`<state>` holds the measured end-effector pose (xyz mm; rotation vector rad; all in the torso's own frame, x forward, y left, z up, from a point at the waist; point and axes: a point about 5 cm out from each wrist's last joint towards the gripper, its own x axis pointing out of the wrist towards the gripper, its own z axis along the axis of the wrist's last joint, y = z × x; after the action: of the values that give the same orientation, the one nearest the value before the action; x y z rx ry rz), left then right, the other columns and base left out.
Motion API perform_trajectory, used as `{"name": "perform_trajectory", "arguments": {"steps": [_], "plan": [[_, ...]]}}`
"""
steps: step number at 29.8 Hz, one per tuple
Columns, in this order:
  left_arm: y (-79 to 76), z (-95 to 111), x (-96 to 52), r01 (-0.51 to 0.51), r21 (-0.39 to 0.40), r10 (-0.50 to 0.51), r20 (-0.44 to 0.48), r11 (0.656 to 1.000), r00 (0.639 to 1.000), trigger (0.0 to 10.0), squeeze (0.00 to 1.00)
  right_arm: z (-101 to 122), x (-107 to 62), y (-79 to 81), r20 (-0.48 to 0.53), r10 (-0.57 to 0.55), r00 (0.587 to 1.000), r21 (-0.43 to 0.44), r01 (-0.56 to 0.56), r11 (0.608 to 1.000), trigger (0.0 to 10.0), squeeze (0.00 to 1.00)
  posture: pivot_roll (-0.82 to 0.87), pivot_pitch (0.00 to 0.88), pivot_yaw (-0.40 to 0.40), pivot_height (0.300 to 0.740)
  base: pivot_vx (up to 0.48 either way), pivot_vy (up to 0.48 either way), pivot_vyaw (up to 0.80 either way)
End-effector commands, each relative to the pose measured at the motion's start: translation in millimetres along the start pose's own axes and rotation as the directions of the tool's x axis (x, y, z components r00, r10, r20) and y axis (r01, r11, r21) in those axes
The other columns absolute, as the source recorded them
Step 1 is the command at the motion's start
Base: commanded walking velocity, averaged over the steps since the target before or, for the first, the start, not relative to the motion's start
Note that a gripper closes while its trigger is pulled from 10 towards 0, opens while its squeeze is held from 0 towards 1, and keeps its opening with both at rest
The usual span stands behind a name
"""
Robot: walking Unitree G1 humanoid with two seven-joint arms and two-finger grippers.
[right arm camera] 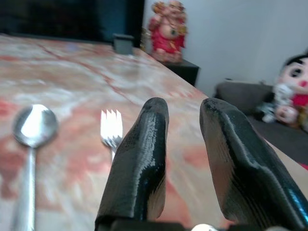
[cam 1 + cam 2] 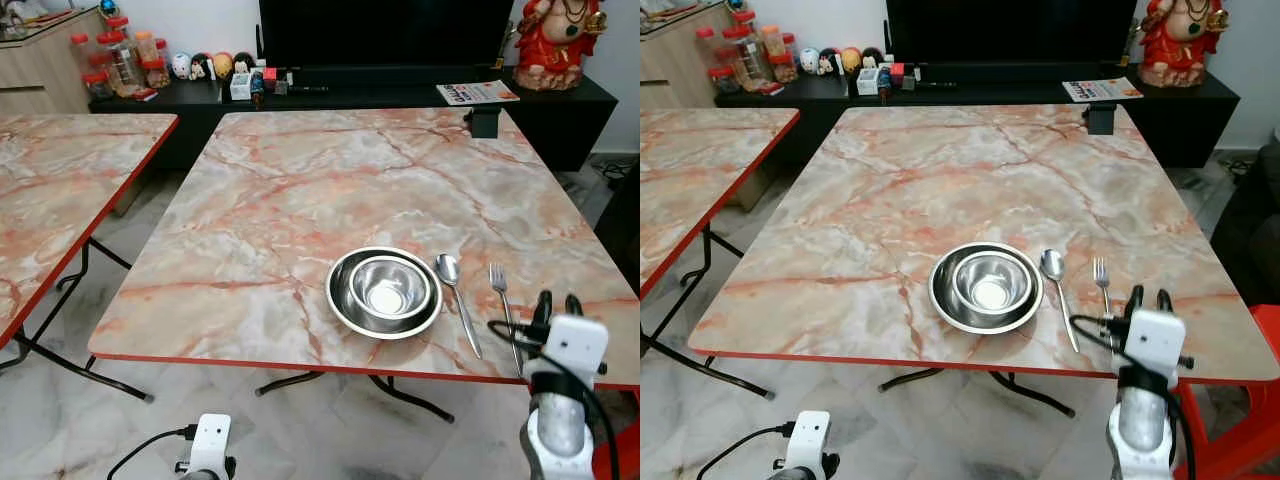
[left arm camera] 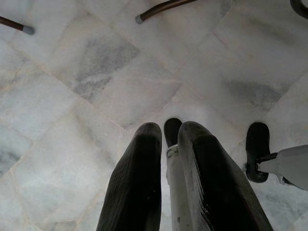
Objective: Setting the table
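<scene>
Near the front edge of the marble table [image 2: 300,190], a small steel bowl [image 2: 388,287] sits inside a wider steel dish [image 2: 342,300]. Just right of the dish lie a spoon [image 2: 455,295] and then a fork [image 2: 503,300], both pointing away from me. My right gripper [image 2: 559,300] hovers low over the table's front right corner, just right of the fork's handle. It is open with nothing between its fingers [image 1: 144,144]. My left gripper [image 3: 168,127] hangs idle below table height over the floor, its fingers close together and holding nothing.
A second marble table [image 2: 60,190] stands to the left across a floor gap. A small black object [image 2: 484,122] sits at the table's far edge. Behind it is a black console [image 2: 560,110] with jars [image 2: 120,55], a magazine [image 2: 478,92] and a red figurine [image 2: 555,40]. A red chair [image 2: 1240,400] is at my right.
</scene>
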<state>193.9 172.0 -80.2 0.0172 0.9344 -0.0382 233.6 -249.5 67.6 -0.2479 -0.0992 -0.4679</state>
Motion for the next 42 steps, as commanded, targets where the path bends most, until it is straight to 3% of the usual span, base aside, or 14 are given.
{"name": "perform_trajectory", "arguments": {"steps": [1,6,16,24,32,34,37,40,42], "plan": [[2.8,-3.8,-0.9,-0.011,-0.004,0.011,-0.009,1.0,1.0,10.0,0.0,-2.0,-6.3,-2.6,-0.001,-0.032,0.999,-0.007,0.032,0.999,10.0,0.0,-0.13,0.0,0.039,0.74,0.0,0.0,0.0],[3.3,-5.4,-1.3,-0.011,-0.003,0.011,-0.009,1.0,1.0,10.0,0.0,-9.7,-23.4,-1.3,-0.034,-0.013,0.999,-0.025,0.012,1.0,10.0,0.0,-0.14,0.0,0.044,0.74,0.0,0.0,0.0],[4.6,-5.3,-1.6,-0.017,0.0,0.017,-0.003,1.0,1.0,10.0,0.0,-5.4,-20.1,-3.0,-0.021,-0.029,0.999,-0.016,0.028,0.999,10.0,0.0,-0.14,0.0,0.039,0.74,0.0,0.0,0.0],[5.6,-7.4,-2.2,-0.02,0.002,0.02,-0.004,1.0,1.0,10.0,0.0,-23.0,-41.3,-22.1,-0.104,-0.166,0.981,-0.059,0.16,0.985,10.0,0.0,-0.14,0.0,0.042,0.74,0.0,0.0,0.0],[5.7,-5.7,-1.9,-0.018,0.006,0.018,0.002,1.0,1.0,10.0,0.0,-46.9,-67.6,-54.3,-0.228,-0.402,0.887,-0.168,0.371,0.913,10.0,0.0,-0.15,0.0,0.042,0.74,0.0,0.0,0.0],[5.7,-5.7,-1.9,-0.018,0.006,0.018,0.002,1.0,1.0,10.0,0.0,-46.8,-67.9,-54.2,-0.227,-0.404,0.886,-0.17,0.373,0.912,10.0,0.0,-0.15,0.0,0.042,0.74,0.0,0.0,0.0],[5.1,-5.1,-1.8,-0.017,0.004,0.016,0.004,1.0,1.0,10.0,0.0,-71.3,-81.2,-60.4,-0.383,-0.44,0.812,-0.182,0.401,0.898,10.0,0.0,-0.14,0.0,0.04,0.74,0.0,0.0,0.0],[4.8,-5.8,-1.8,-0.016,0.002,0.016,0.002,1.0,1.0,10.0,0.0,-80.8,-81.6,-57.8,-0.443,-0.425,0.79,-0.173,0.39,0.905,10.0,0.0,-0.14,0.0,0.038,0.74,0.0,0.0,0.0],[4.1,-7.0,-1.9,-0.014,0.0,0.014,-0.004,1.0,1.0,10.0,0.0,-94.1,-81.9,-53.1,-0.537,-0.398,0.744,-0.153,0.378,0.913,10.0,0.0,-0.14,0.0,0.034,0.74,0.0,0.0,0.0]]}}
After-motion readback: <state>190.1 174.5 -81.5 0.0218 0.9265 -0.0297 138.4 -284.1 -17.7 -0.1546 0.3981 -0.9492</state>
